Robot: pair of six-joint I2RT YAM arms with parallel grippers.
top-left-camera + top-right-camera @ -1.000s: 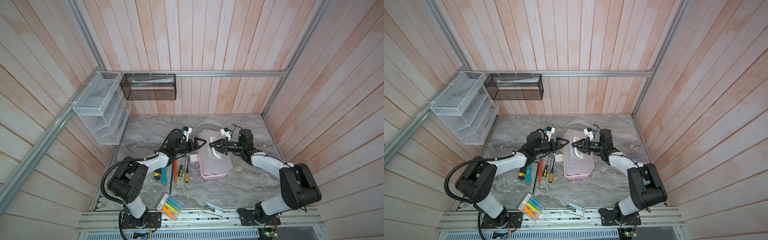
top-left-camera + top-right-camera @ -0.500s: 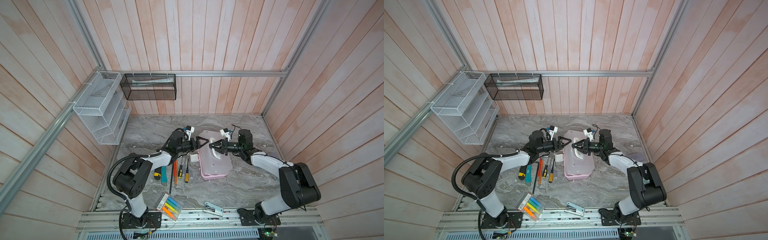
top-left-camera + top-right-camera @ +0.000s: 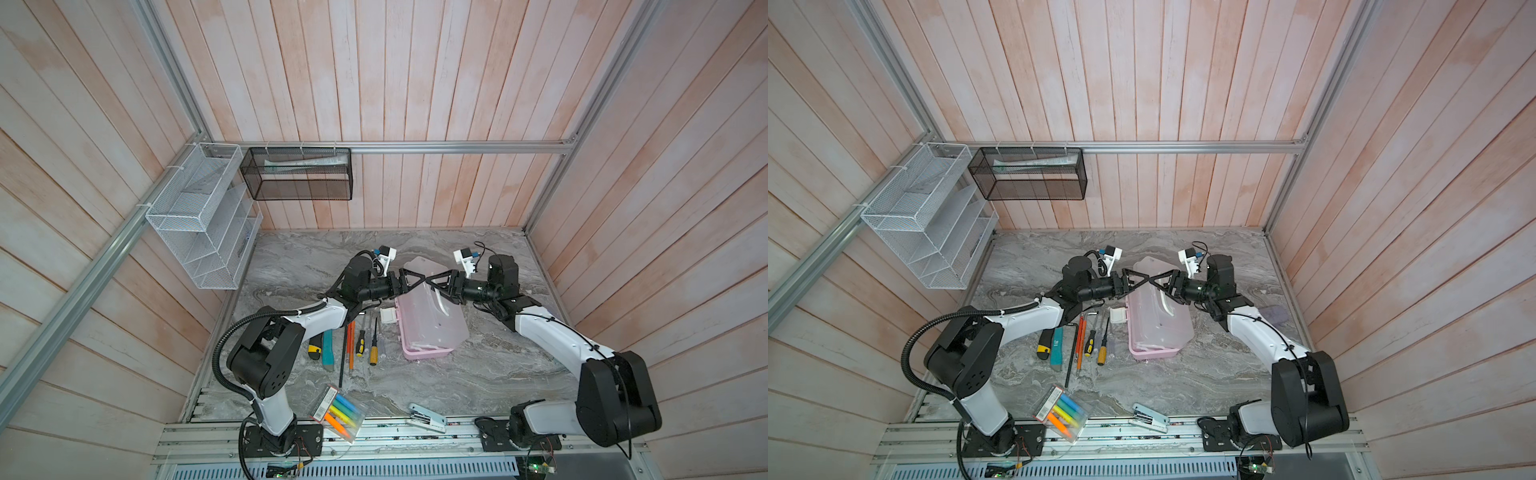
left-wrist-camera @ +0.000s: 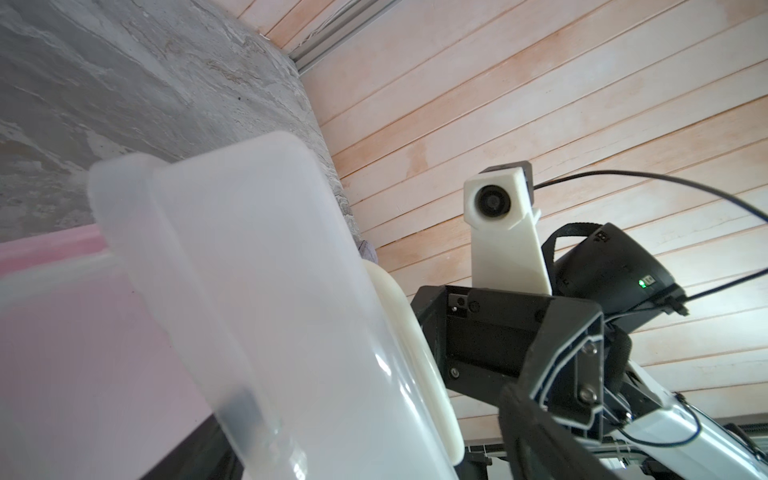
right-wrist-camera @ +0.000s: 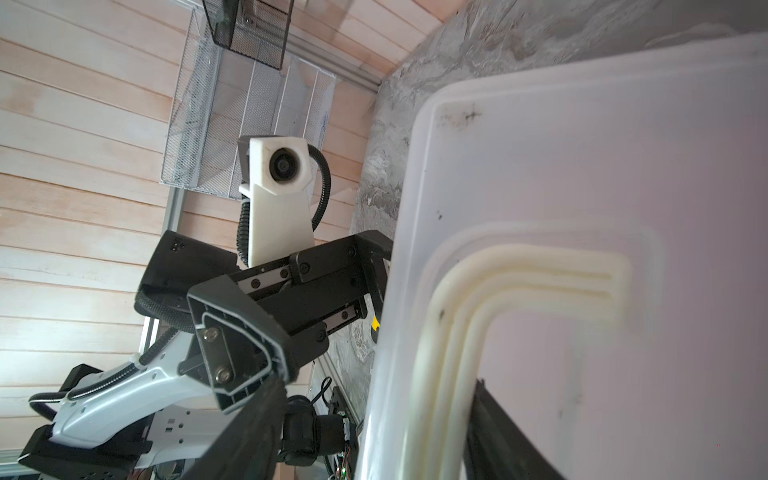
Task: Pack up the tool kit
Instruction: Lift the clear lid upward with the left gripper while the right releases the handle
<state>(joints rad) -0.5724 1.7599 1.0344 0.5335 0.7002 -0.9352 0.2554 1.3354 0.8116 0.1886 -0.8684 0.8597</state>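
At bench (image 3: 478,374) centre, the tool kit (image 3: 428,353) stands unlatched, its lid (image 3: 440,316) apparently part-raised; left tool (image 3: 417,279) and right tool (image 3: 437,281), both spread, straddle the lid's rim and its handle respectively. Beside it lie screwdrivers (image 3: 360,343), hex key (image 3: 341,370) and knives (image 3: 327,351), none yet packed.

- Found left gripper (image 3: 417,279) and right gripper (image 3: 434,280) tip to tip above the far half of the tool kit (image 3: 432,328), with jaws spread; no passage between them.
- Noted utility knives (image 3: 328,351), hex key (image 3: 341,370) and screwdrivers (image 3: 374,355) in a close row just left of the tool kit, partly under the left arm (image 3: 316,320); white latch (image 3: 389,316) jutting toward them.
- Recorded bare table (image 3: 478,374) in front of the tool kit and on its right, up to the right arm (image 3: 552,336).
- Logged highlighter pack (image 3: 338,411) and stapler (image 3: 428,417) at the near edge, well apart from the tool kit.
- Observed open tabletop along the far wall.
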